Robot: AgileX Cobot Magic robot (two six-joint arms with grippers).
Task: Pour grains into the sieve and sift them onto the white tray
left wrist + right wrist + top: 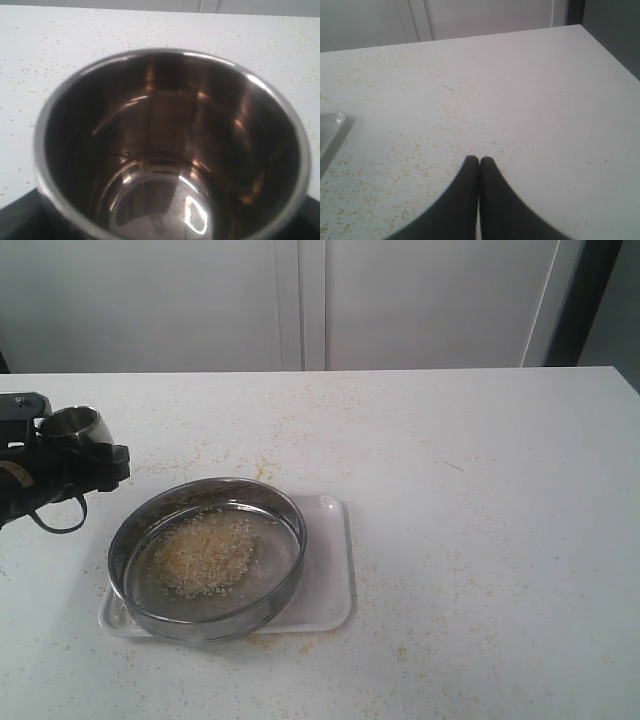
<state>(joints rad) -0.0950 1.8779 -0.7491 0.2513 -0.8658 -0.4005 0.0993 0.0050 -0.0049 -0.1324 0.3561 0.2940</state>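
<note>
The sieve point(207, 558) rests on the white tray point(330, 590) at the table's front left. A pale tan heap of grains point(203, 552) lies on its mesh, left of centre. Left of the sieve and apart from it, my left gripper point(85, 445) is shut on a small shiny steel cup point(75, 424), held upright. The left wrist view looks straight into this cup point(165, 150); its inside is bare, and a dark finger point(17, 220) shows beside it. My right gripper point(479, 161) is shut with nothing in it, well above the table to the right of the tray's corner point(332, 124).
Loose yellow grains point(262, 468) are scattered over the white table around the tray and towards the right. White cabinet doors point(300, 300) stand behind the table's far edge. The right arm does not show in the exterior view.
</note>
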